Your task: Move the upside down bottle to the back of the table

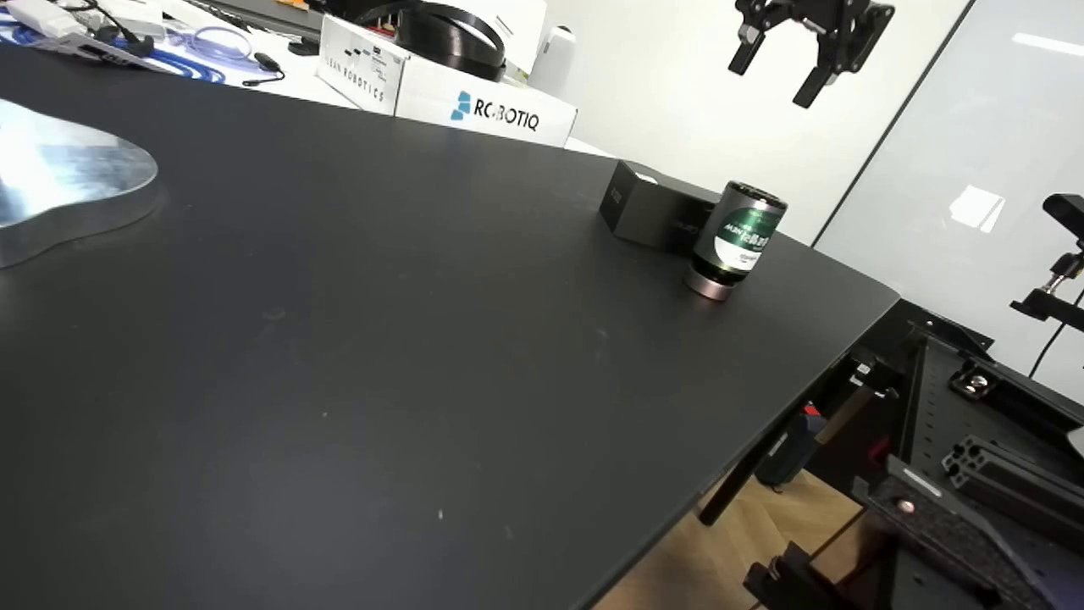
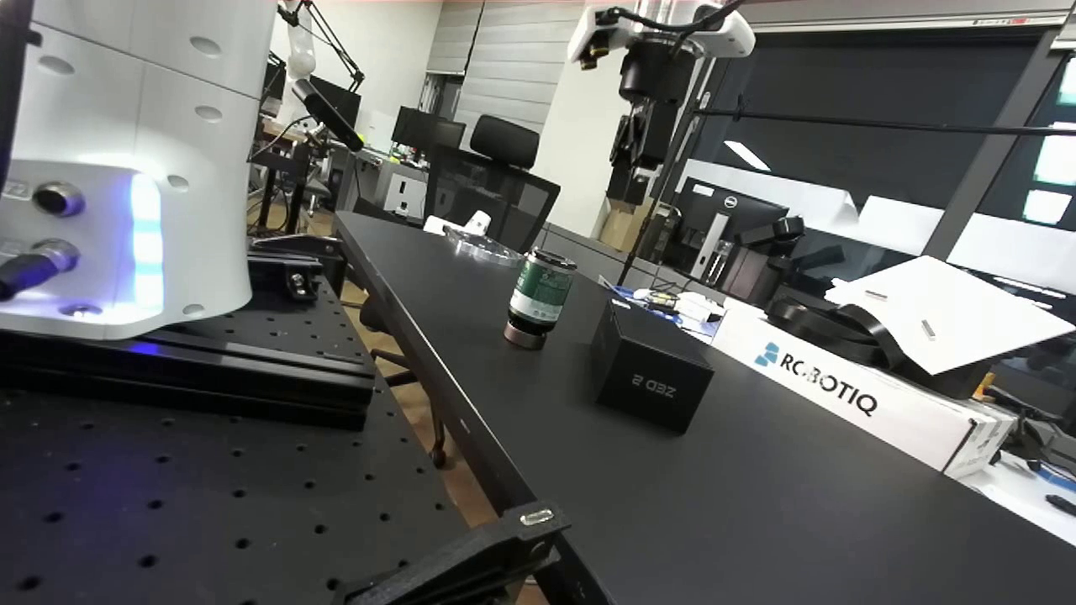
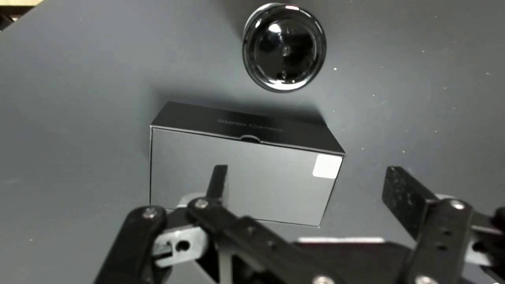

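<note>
None of the carrying seems done: the short, glossy dark, upside-down bottle with a green label band point(image 1: 738, 229) stands on its narrow reddish end on the matte black, flat surface point(image 1: 381, 339), just beside the black rectangular cardboard box point(image 3: 244, 177), at about twelve o'clock from it in the wrist view. The black metal two-fingered pincer point(image 1: 779, 74) hangs well above, spread and holding nothing, so gripping, lifting, moving to the back and setting down all appear to remain.

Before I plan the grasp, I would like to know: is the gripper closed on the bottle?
No, in the wrist view the gripper is open, and the bottle stands apart from it.
</note>
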Available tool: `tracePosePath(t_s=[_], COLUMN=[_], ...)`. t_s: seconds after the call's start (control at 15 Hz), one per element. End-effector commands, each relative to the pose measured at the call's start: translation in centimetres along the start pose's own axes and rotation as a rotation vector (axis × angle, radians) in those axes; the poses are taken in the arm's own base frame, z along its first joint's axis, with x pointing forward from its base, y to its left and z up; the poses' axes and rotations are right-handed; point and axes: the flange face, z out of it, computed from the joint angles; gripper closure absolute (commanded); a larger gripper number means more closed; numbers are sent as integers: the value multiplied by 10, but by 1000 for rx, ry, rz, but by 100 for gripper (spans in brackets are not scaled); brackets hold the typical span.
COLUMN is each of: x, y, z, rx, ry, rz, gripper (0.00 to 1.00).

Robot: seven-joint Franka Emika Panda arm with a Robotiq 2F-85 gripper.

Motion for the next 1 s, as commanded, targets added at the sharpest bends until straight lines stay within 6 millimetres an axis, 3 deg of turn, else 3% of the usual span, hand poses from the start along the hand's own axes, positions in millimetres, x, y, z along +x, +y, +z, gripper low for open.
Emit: tracePosePath(t_s=[0.0,0.53,0.93], x=[-13,-31,-44], y=[-1,-3,-2], z=[26,67,80], rx=[-41,-45,-58], ry=[-24,-71,-101], rz=[60,70,72], gripper=[0,0,0])
